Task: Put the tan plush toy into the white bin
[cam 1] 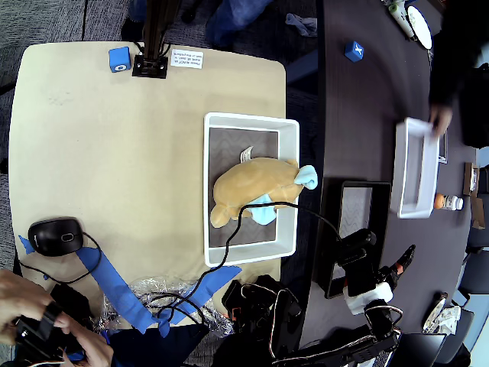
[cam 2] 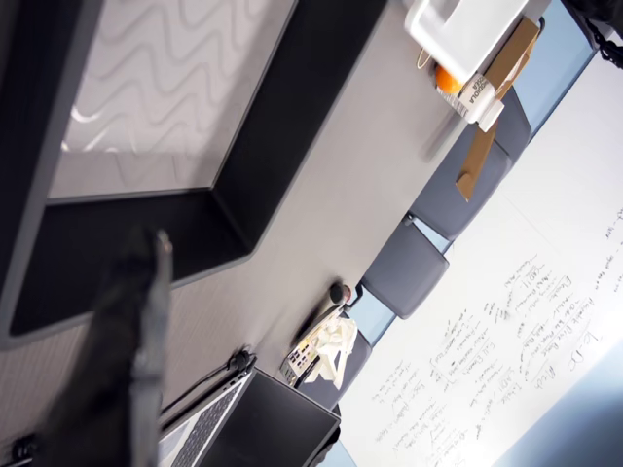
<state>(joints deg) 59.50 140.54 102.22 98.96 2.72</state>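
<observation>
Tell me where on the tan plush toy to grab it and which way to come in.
My judgement: grip the tan plush toy across the narrower middle of its rounded body, coming straight down from above. It lies flat inside the white bin, whose walls block a sideways approach, and a black cable drapes over its lower end. The light blue fin overhanging the right rim looks too floppy to hold.

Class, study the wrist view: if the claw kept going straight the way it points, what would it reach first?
Probably the near rim of the black bin, which lies just beyond the claw's blurred tip. Depth is hard to judge here, so it might pass above the rim.
</observation>
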